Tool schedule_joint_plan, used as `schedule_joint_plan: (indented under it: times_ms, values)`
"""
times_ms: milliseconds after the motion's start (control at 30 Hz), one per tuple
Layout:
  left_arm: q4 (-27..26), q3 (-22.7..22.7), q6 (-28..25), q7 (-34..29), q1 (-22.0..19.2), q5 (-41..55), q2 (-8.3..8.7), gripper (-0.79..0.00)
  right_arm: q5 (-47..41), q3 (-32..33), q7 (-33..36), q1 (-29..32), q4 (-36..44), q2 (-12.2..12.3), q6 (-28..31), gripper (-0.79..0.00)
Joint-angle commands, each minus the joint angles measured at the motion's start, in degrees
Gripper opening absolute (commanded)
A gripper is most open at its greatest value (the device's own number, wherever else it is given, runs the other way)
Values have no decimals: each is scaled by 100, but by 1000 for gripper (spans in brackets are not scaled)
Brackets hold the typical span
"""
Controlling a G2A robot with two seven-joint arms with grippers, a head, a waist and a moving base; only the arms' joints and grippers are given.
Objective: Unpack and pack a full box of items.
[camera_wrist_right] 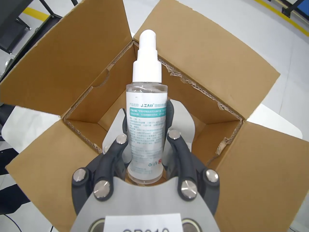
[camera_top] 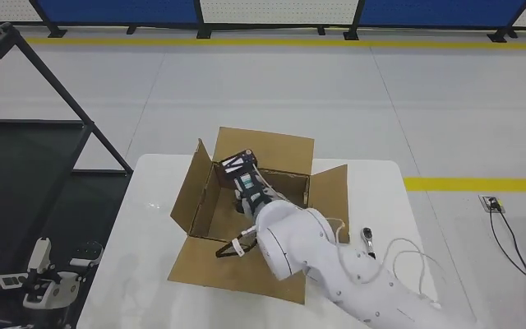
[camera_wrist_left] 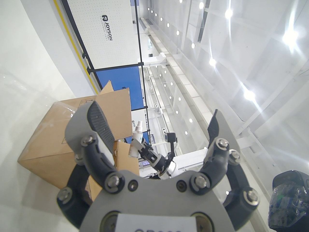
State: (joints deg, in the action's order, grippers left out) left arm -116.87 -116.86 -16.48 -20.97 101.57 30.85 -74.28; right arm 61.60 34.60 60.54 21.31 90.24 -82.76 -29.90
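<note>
While left jaws gape, right jaws clamp a spray bottle point(camera_wrist_right: 146, 121) over the open box point(camera_wrist_right: 205, 56).

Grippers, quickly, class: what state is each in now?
Left gripper: open, empty.
Right gripper: shut on the clear plastic spray bottle with white nozzle.

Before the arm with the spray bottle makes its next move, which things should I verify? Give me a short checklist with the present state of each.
1. The right claw is shut on the spray bottle: ok.
2. The bottle sits straight between the fingers, with the nozzle pointing away from the wrist: ok.
3. The box has all four flaps folded open: ok.
4. The bottle is over the box opening, not over a flap: ok.
5. There is free room on the box floor below the bottle: ok.
6. The left claw is open, holds nothing and is apart from the box: ok.
</note>
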Motion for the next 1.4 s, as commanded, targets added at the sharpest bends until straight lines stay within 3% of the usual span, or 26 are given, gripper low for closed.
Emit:
schedule_joint_plan:
  times_ms: [0, 267, 1367]
  values:
    - [0, 0, 0, 0, 0, 0, 0, 0, -168, -160, -42, -281, -575, -169, -34, -785]
    - [0, 0, 0, 0, 0, 0, 0, 0, -609, -793, -22, -814, -2340, -772, 230, -785]
    - [0, 0, 0, 0, 0, 0, 0, 0, -609, -793, -22, -814, -2340, -772, 230, -785]
